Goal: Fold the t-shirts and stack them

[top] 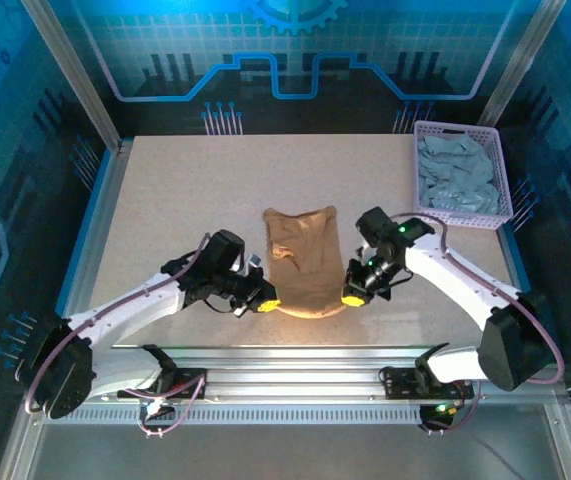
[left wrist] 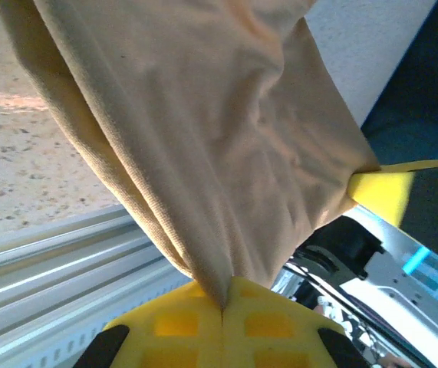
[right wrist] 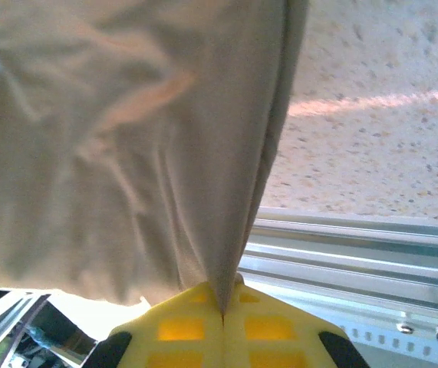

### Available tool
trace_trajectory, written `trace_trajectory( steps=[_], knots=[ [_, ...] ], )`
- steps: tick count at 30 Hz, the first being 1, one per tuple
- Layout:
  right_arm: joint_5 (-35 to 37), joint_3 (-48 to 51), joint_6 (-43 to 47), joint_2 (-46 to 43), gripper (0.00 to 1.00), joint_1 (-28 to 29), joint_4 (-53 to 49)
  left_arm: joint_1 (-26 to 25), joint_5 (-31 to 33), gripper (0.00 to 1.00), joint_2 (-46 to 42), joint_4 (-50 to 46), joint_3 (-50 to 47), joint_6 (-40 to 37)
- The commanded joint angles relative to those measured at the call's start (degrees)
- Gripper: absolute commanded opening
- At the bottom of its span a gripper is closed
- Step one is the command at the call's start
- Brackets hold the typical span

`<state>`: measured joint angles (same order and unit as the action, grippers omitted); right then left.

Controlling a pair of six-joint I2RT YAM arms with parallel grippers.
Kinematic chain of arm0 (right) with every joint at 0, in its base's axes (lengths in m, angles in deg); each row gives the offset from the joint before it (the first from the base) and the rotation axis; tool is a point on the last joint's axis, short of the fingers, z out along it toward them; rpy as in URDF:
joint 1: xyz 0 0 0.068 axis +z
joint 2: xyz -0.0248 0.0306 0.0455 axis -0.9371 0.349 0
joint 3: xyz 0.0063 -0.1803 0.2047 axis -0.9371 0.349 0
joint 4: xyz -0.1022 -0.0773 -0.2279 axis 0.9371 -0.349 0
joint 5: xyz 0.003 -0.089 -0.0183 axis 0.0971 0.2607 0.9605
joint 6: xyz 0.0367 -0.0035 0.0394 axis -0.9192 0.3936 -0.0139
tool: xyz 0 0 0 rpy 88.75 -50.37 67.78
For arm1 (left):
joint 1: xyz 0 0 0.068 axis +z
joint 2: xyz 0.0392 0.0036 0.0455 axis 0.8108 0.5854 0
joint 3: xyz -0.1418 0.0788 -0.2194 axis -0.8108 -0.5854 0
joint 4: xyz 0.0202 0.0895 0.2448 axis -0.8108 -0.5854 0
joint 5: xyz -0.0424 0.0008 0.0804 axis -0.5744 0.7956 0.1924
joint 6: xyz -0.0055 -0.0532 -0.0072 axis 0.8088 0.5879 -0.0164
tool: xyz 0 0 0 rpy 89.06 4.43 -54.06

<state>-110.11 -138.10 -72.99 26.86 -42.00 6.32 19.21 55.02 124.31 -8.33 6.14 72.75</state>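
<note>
Tan t-shirt (top: 303,258) is clenched at its near edge by left tool (top: 268,304) and right tool (top: 352,297).

The left arm (top: 145,297) reaches from its base at the near left corner forward and inward. Its black wrist (top: 223,252) is bent so that the left jaws point right, toward the middle. The right arm (top: 465,280) mirrors it from the near right corner, with its wrist (top: 380,227) angled down and the right jaws pointing left. Both pairs of jaws are pressed together, each pinching the tan t-shirt (top: 303,260), the left jaws at its near left corner and the right jaws at its near right corner. In the left wrist view the yellow fingers (left wrist: 180,323) meet with cloth squeezed in the seam between them. The right arm's fingers (right wrist: 182,328) do the same.
</note>
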Motion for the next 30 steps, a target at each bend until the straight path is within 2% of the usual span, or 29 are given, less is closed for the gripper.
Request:
trace_trajectory(
  steps=[1,11,18,23,24,25,26,27,28,30],
  knots=[
    [-0.18,-6.53,-1.05,1.94,0.0,-1.69,-4.65,1.39,2.24,0.0,0.19,1.61,3.36,3.67],
    [-0.22,-23.65,1.08,14.33,0.0,-6.87,-5.95,10.92,3.73,0.0,7.47,4.2,13.32,4.28],
    [0.0,-36.47,1.55,25.59,0.0,-9.85,-5.87,15.47,2.84,0.0,17.55,3.91,22.35,2.74],
    [-1.27,-45.05,-0.03,36.99,0.0,-12.32,-3.2,18.89,1.9,0.0,29.62,3.1,30.14,2.22],
    [-1.45,-47.64,-0.28,40.28,0.05,-12.76,-2.63,19.88,1.38,0.08,33.19,3.83,31.93,2.54],
    [-0.96,-51.02,-0.29,43.81,0.19,-13.17,-2.5,20.71,1.14,0.23,36.69,5.15,33.84,2.73],
    [-0.36,-54.02,-0.15,46.79,0.31,-13.57,-2.63,21.56,1.38,0.29,39.49,5.07,36.12,2.42],
    [0.24,-57.84,0.52,50.03,0.41,-14.06,-1.71,22.51,2.11,0.32,42.71,3.58,39.15,1.53],
    [1.45,-61.55,1.67,52.29,0.47,-14.17,-0.29,23.34,3.5,0.32,45.02,1.49,42.28,0.25],
    [5.13,-66.53,4.73,54.4,0.54,-14.1,2.07,24.06,8.8,0.31,45.44,-1.04,45.19,-1.87]
  ],
)
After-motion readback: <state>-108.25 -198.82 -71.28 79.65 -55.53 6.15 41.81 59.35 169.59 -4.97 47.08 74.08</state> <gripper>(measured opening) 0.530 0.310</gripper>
